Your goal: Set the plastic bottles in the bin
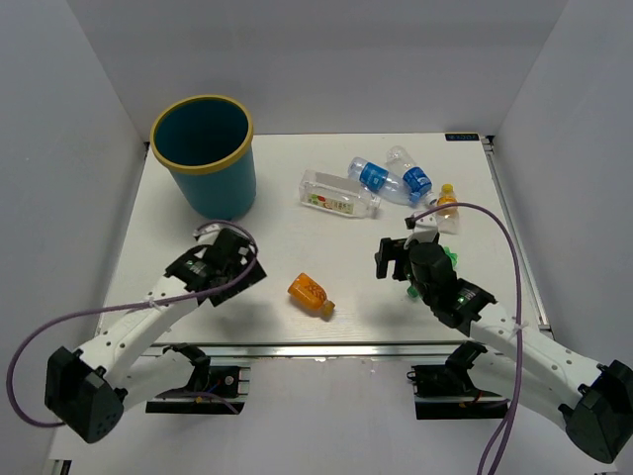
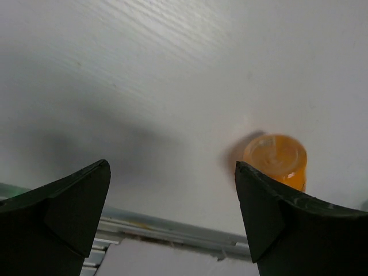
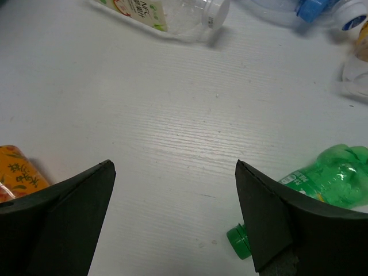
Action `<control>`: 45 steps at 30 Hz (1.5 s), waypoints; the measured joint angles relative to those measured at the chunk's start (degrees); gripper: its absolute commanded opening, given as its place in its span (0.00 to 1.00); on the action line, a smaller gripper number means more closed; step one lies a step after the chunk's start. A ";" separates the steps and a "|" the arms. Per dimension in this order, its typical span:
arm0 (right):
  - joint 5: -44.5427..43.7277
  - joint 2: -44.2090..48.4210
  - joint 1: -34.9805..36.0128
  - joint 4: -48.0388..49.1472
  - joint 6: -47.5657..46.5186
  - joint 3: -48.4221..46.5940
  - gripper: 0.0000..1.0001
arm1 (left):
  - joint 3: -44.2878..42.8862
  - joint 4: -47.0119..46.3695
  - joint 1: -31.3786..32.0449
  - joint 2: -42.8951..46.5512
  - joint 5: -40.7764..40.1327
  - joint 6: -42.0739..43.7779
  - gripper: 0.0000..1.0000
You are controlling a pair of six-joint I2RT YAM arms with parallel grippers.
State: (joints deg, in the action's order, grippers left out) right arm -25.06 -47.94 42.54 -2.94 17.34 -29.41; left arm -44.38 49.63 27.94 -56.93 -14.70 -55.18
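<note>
The teal bin [image 1: 220, 190] with a yellow rim stands at the far left. An orange bottle [image 1: 310, 293] lies near the table's front middle; it also shows in the left wrist view [image 2: 276, 158] and the right wrist view [image 3: 17, 175]. A clear white-labelled bottle [image 1: 336, 194], two blue-labelled bottles [image 1: 376, 178] [image 1: 413, 176] and a yellow-capped bottle [image 1: 447, 206] lie at the back, from the middle to the right. A green bottle [image 3: 330, 181] lies beside my right gripper's right finger. My left gripper [image 2: 171, 165] is open and empty, left of the orange bottle. My right gripper [image 3: 173, 164] is open and empty above bare table.
The table's front metal edge [image 2: 172, 233] runs just under the left gripper. White walls close in the table on the left, right and back. The left gripper [image 1: 235, 265] is in front of the bin; the right gripper [image 1: 398, 252] is near the bottle cluster.
</note>
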 measured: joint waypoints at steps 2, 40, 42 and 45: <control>-1.27 -0.22 0.00 -0.48 0.02 0.04 0.89 | -1.14 2.08 6.54 -2.43 -1.92 -3.50 0.98; -10.80 2.51 -0.63 -2.21 2.91 2.99 0.89 | -14.40 -16.65 29.40 -40.46 -9.70 -12.20 0.59; -11.13 2.49 -0.87 -2.56 3.26 2.99 0.89 | -17.20 -15.37 28.70 -41.09 -10.05 -10.51 0.55; -11.21 2.47 -1.11 -2.93 3.39 2.99 0.89 | -21.84 -12.87 25.99 -40.35 -11.43 -7.26 0.39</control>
State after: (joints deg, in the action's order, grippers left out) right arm -36.27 -45.47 41.43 -5.87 20.73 -26.41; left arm -66.22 36.75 53.93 -97.27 -26.13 -62.43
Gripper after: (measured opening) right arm 0.895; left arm 0.737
